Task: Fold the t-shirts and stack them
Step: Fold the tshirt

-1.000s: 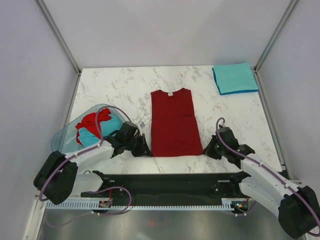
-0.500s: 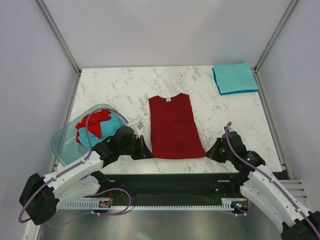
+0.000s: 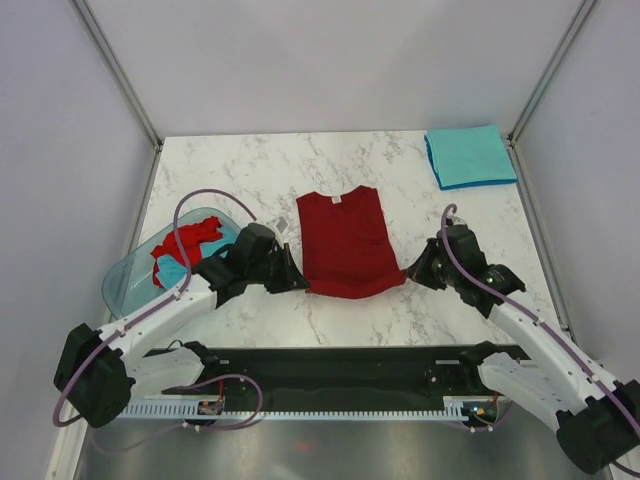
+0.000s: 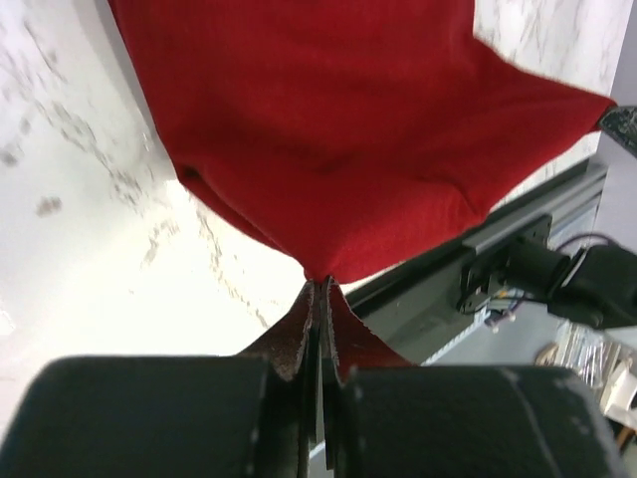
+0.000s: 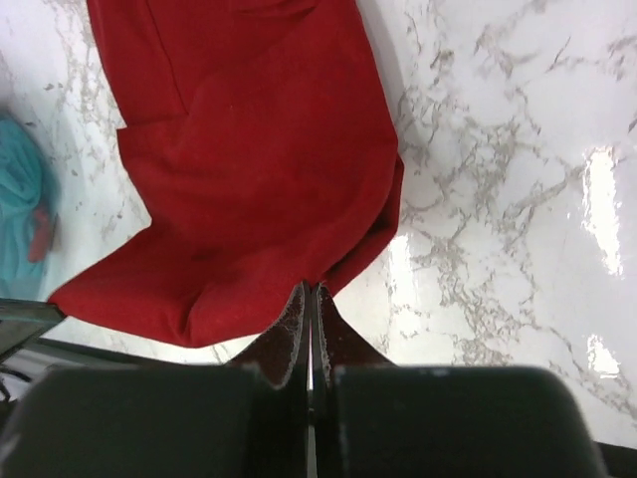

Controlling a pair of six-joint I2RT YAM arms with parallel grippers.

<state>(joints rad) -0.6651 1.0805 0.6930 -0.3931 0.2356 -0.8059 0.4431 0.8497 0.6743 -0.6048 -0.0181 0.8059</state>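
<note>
Red t-shirt point(image 3: 345, 243) is lying in the middle of the counter point(image 3: 250, 170), collar far. Its near hem is now rising off the marble and travelling farther in than half a second ago, so the shirt is looking shorter. I judge the hem-to-collar fold is getting under way. Left claw point(image 3: 297, 283) and right claw point(image 3: 410, 274) are each pinching a near corner, pressed together on cloth. Tees point(image 3: 185, 255) in the basin point(image 3: 125, 285) are lying crumpled, their count staying unclear, and cloth is covering both claw tips.
</note>
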